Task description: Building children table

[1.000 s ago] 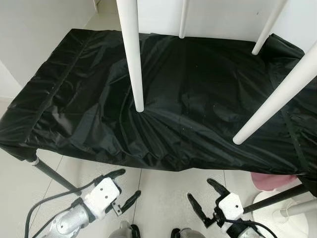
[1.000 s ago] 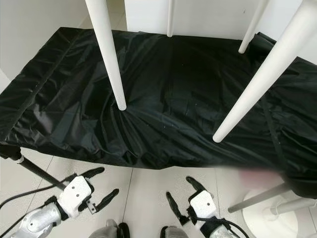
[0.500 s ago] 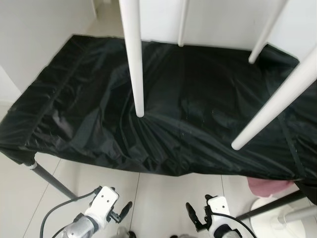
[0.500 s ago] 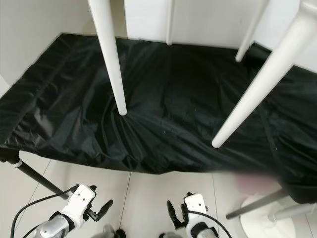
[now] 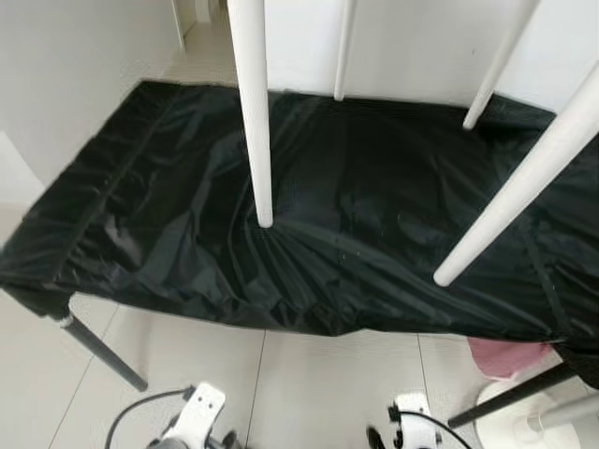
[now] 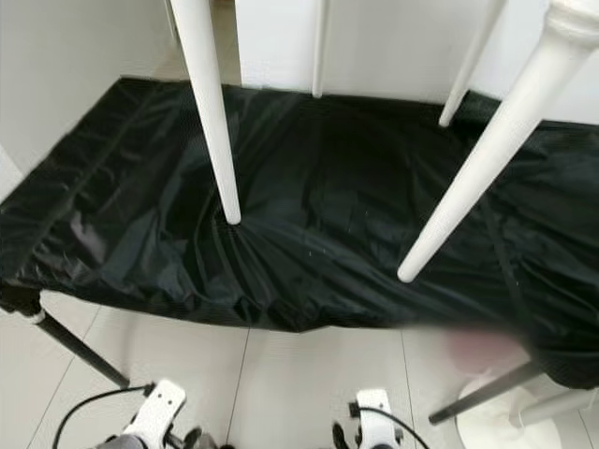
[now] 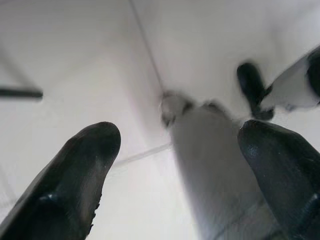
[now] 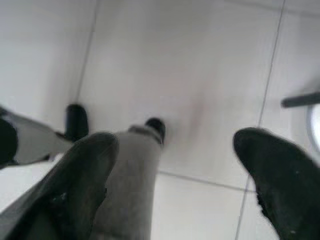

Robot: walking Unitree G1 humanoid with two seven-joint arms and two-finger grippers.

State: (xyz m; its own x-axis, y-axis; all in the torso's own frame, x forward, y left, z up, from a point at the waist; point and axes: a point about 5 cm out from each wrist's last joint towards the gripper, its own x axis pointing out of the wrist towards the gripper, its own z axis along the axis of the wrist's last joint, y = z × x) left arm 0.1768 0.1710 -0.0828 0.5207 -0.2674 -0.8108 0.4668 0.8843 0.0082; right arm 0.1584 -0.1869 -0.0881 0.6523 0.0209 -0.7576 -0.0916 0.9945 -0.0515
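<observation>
A white children's table [image 5: 253,103] stands on a desk [image 5: 122,206] covered in wrinkled black cloth, and its top lies above the edge of the head views. Four round tapered legs come down from above: a near left leg [image 6: 213,112] whose foot presses a dimple into the cloth, a near right leg [image 6: 477,159] slanting inward to its foot, and two thinner-looking far legs [image 5: 344,47] by the white wall. Each leg's long axis runs roughly vertical, narrow end down, so the table appears upright with all legs fitted. Both arms hang low over the tiled floor [image 8: 190,75] in front of the desk. The left gripper [image 7: 175,150] has its fingers apart, empty; the right gripper [image 8: 175,165] also has its fingers apart, empty. Judging by this, assembly looks finished or nearly so. A sensible next move calls for raising an arm to test a leg's tightness.
</observation>
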